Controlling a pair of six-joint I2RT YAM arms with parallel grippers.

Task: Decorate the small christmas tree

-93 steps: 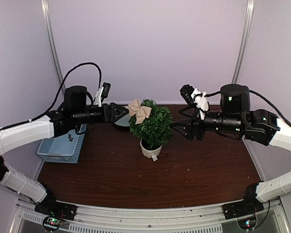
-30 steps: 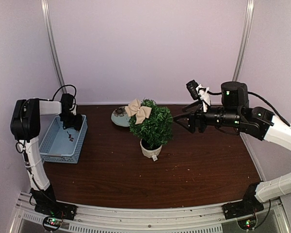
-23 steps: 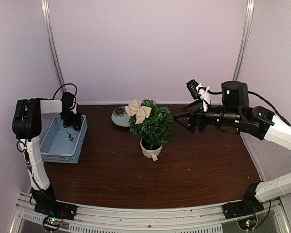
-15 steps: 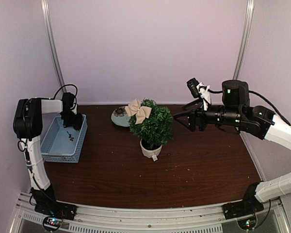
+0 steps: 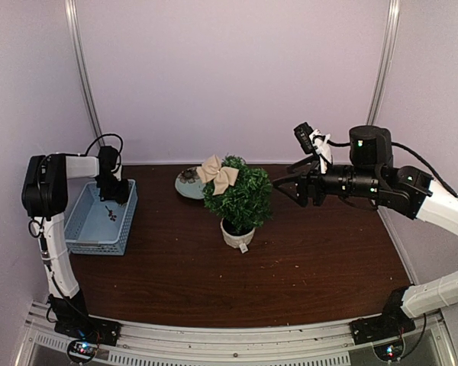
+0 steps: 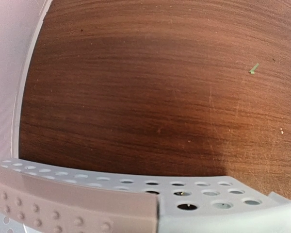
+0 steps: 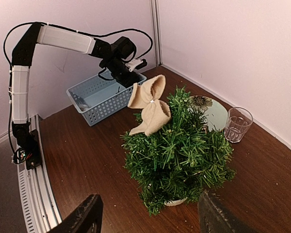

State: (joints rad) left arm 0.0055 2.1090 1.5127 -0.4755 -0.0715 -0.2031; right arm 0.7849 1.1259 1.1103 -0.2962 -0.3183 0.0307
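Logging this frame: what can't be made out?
Left gripper: top view, too small, down in the blue basket; wrist view shows only basket wall and table.
Dark bit in the basket: top view, too small to identify.
Object on the plate: right wrist view, small and blurred.

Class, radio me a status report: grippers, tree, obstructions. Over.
Right gripper open, empty, facing the small christmas tree. Left gripper at the blue basket, jaws unseen. Beige bow on tree; nothing in between.
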